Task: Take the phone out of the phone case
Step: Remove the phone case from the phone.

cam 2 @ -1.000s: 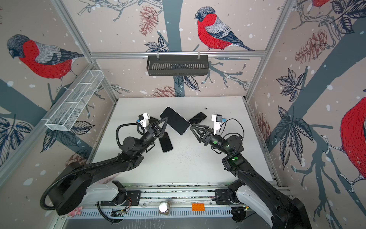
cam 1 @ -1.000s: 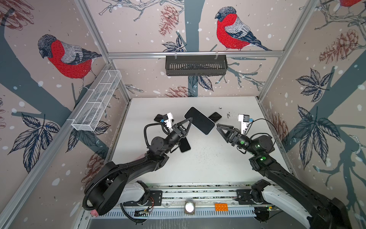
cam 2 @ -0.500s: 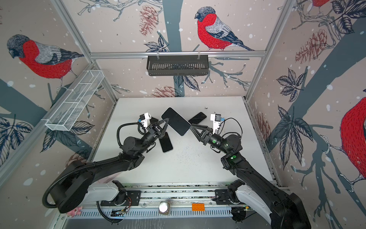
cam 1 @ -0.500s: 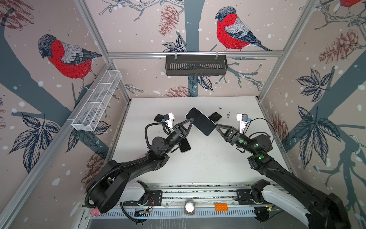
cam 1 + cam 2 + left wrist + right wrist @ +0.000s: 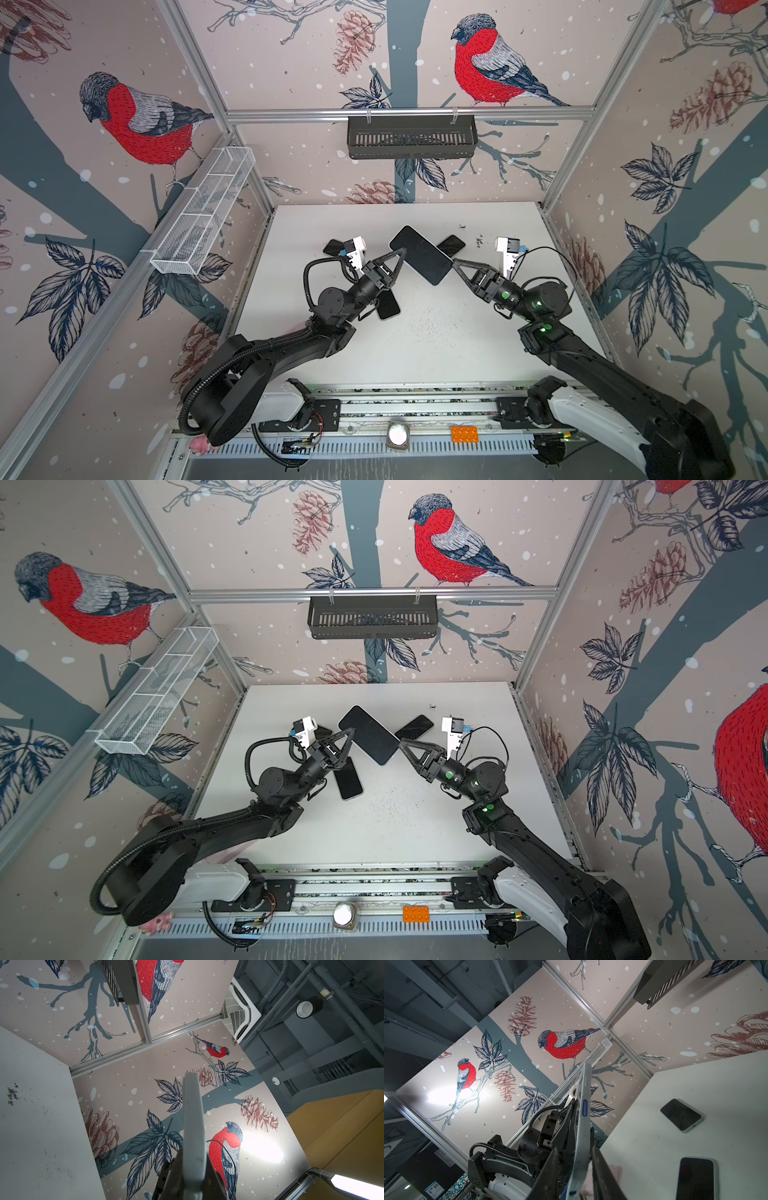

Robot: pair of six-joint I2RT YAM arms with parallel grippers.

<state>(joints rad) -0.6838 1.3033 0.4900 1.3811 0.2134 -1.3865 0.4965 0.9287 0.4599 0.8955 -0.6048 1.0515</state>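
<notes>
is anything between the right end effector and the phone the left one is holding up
Nothing visible. The left end effector holds the phone above the table, and the right end effector is at its free end, jaws either side of the edge. The other phones lie flat on the table, out of the way.

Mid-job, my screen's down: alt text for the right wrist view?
A cased phone, seen edge-on, is held up by the left claw at its far end, with the right claw straddling its near end. Two more phones lie flat on the white table.
</notes>
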